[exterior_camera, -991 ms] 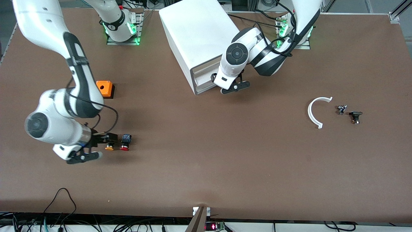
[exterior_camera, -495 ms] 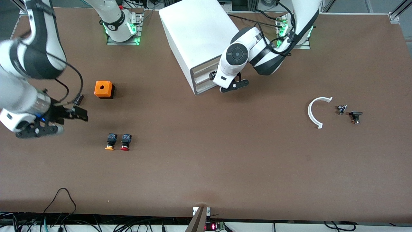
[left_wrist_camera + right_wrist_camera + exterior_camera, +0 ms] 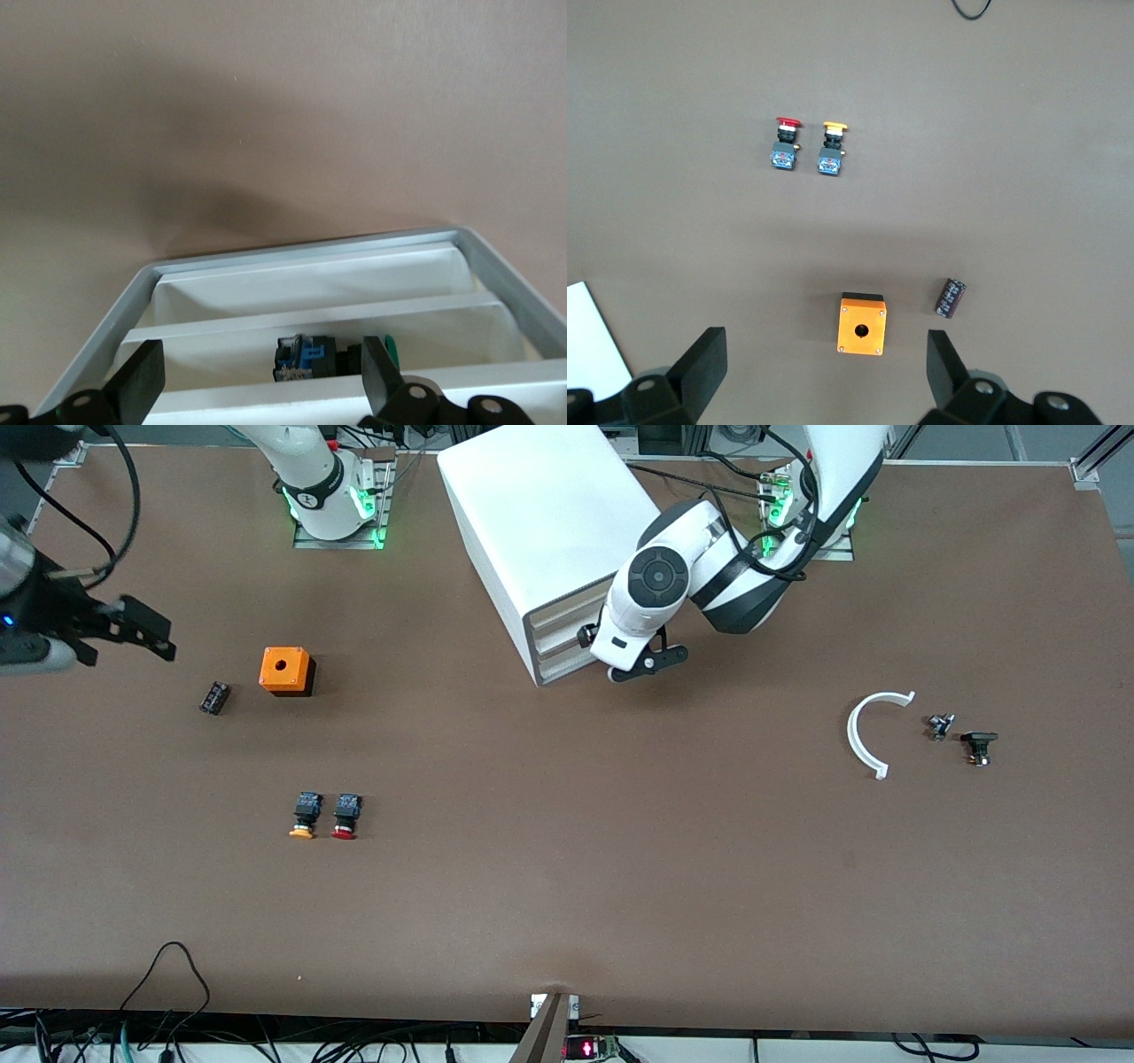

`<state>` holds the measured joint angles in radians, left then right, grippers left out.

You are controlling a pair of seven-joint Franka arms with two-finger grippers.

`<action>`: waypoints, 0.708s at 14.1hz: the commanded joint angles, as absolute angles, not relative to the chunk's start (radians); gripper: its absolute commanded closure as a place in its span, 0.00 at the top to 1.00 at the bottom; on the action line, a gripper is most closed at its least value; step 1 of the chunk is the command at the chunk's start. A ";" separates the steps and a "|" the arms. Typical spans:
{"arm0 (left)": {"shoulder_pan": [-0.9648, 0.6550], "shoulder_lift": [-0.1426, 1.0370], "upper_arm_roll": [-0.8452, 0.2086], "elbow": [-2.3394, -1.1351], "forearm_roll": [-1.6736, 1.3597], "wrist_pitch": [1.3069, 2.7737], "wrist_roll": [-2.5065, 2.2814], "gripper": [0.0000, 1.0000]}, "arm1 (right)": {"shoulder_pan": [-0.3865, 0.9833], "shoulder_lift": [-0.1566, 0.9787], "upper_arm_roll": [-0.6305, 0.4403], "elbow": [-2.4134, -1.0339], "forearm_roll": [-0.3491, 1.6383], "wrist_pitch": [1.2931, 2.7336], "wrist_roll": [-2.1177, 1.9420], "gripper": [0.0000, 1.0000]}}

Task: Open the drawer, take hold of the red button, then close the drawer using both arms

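Observation:
The red-capped button (image 3: 344, 816) lies on the table beside the alike orange-yellow one (image 3: 302, 817); both also show in the right wrist view, the red button (image 3: 786, 142) and the yellow one (image 3: 833, 146). My right gripper (image 3: 115, 633) is open and empty, high over the right arm's end of the table, well away from both (image 3: 826, 367). The white drawer cabinet (image 3: 549, 531) stands at the back. My left gripper (image 3: 633, 662) is open at its drawer front (image 3: 261, 381). There, a blue-and-black part with a green cap (image 3: 310, 357) lies in a drawer slot.
An orange box with a hole (image 3: 285, 670) and a small black cylinder (image 3: 213, 697) lie farther from the camera than the buttons. A white curved piece (image 3: 873, 731) and two small dark parts (image 3: 941, 726) (image 3: 979, 746) lie toward the left arm's end.
My right gripper has risen from beside the two buttons and swung away toward the table's right-arm end; both buttons stayed put. My left gripper shifted only slightly at the drawer front.

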<state>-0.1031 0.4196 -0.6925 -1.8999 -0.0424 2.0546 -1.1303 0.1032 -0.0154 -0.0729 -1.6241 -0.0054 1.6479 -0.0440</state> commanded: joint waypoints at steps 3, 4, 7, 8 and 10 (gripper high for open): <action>0.017 0.339 -0.703 -1.761 -0.048 1.877 -0.962 0.99 | 0.101 -0.012 -0.072 -1.484 -0.008 1.566 -0.028 1.00; 0.043 0.330 -0.701 -1.722 -0.029 1.827 -0.913 0.99 | 0.101 -0.006 -0.074 -1.480 -0.008 1.562 -0.029 1.00; 0.121 0.310 -0.701 -1.606 0.040 1.673 -0.713 0.99 | 0.103 0.017 -0.074 -1.482 -0.014 1.508 -0.025 1.00; 0.133 0.281 -0.681 -1.577 0.040 1.636 -0.593 0.99 | 0.103 0.018 -0.072 -1.485 -0.017 1.502 -0.025 1.00; 0.141 0.233 -0.605 -1.571 0.046 1.617 -0.404 0.99 | 0.101 0.021 -0.072 -1.482 -0.020 1.503 -0.029 1.00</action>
<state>0.1346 0.2821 -0.6583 -1.5834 0.0317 1.6578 -0.5752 0.1032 0.0072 -0.0751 -1.5157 -0.0059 1.5323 -0.0399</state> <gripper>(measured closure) 0.009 0.000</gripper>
